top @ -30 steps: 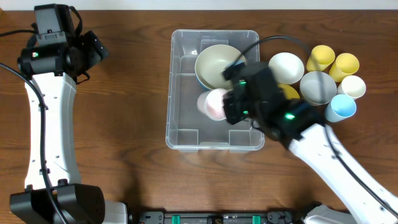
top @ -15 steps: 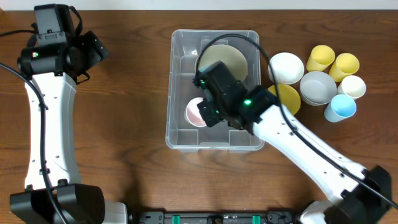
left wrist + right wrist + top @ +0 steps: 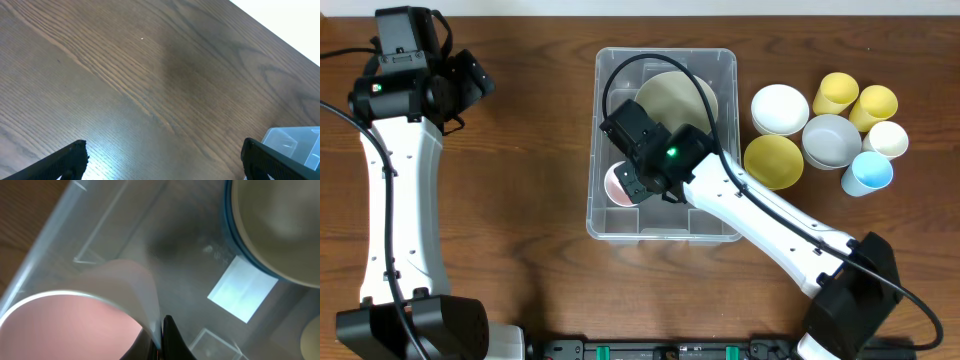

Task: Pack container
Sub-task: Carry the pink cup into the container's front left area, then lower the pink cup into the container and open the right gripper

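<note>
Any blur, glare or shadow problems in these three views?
Overhead: sharp and evenly lit, container walls readable. Left wrist: sheen on the table low left, a dark shadow patch mid-frame, blown-out white top right. Right wrist: soft throughout; the pink cup is too close to focus, the label glares white.

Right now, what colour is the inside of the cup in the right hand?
Pink; the cup is white outside. Clearest in right wrist view.

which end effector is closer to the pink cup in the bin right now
Right. The right end effector is inside the container, pinching the pink cup by its rim. The left end effector sits open over bare table, well off to the container's left.
</note>
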Tool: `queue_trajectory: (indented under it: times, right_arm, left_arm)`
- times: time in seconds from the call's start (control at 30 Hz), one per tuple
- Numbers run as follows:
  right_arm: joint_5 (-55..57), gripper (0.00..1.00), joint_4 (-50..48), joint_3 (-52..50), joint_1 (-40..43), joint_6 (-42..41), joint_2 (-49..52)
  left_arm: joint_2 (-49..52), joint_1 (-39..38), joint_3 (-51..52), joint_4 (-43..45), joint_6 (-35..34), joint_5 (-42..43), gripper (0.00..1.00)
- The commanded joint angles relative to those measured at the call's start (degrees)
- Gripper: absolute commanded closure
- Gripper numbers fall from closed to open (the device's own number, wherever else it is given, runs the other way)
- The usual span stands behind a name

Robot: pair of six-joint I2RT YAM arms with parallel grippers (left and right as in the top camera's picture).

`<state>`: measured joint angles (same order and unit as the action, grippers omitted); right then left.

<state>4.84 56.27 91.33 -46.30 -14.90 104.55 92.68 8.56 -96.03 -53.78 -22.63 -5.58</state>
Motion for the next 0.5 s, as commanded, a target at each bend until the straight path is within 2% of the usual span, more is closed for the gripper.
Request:
queue_trajectory:
  times: [0.0,0.47]
  right_arm:
    - [1.36,0.99,0.87,1.36,-0.87,-1.42,0.57]
    - [2.89,0.99,1.36,1.18,-4.33,-2.25,0.59]
  left_arm:
    - [0.55,0.15,-0.52,-0.17,0.11,-0.96,0.02]
    - [0.55,0.15,-0.52,-0.17,0.11,-0.94,0.02]
